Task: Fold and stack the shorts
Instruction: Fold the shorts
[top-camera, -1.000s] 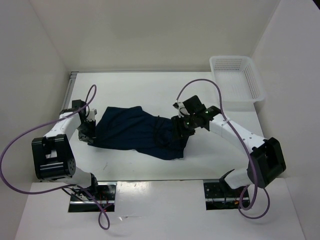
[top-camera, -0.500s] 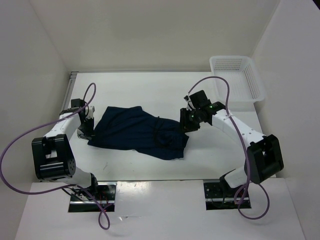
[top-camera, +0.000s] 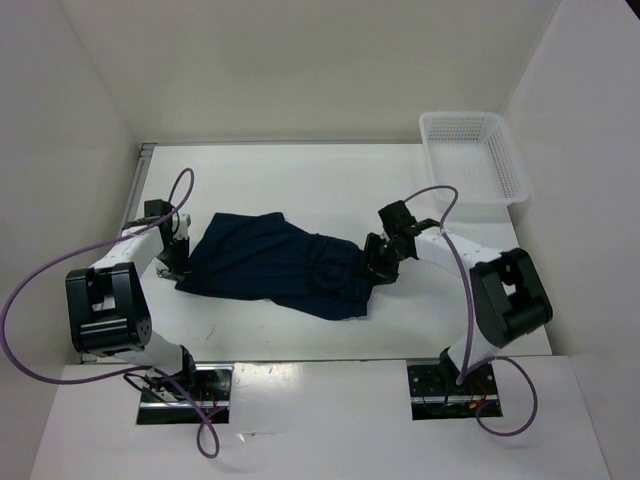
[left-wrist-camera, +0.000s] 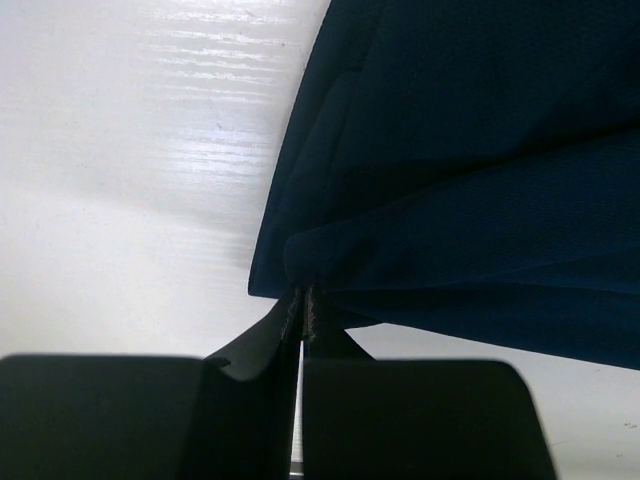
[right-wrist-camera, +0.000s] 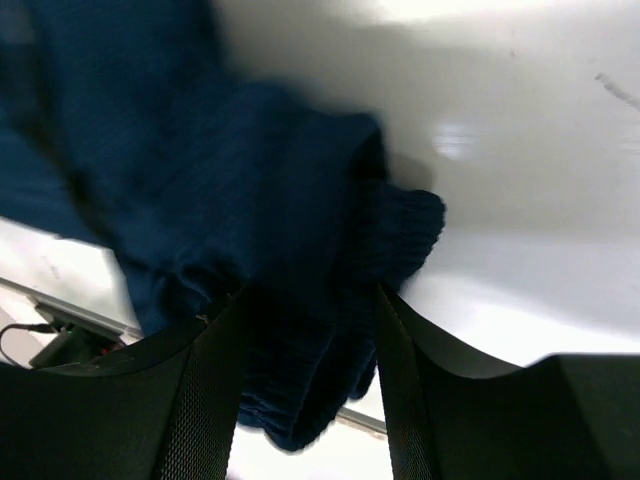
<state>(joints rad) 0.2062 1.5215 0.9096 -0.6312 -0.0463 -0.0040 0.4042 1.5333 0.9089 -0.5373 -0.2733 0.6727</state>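
The dark navy shorts lie wrinkled across the middle of the white table, waist end to the right. My left gripper is at their left edge. In the left wrist view it is shut on a pinch of the shorts' edge. My right gripper is at the right end. In the right wrist view it is open, fingers wide apart, with the ribbed waistband bunched between them.
A white mesh basket stands at the back right corner of the table. White walls enclose the table on three sides. Purple cables loop from both arms.
My right gripper has come down and turned, staying over the waistband end. My left gripper has held its place on the left edge.
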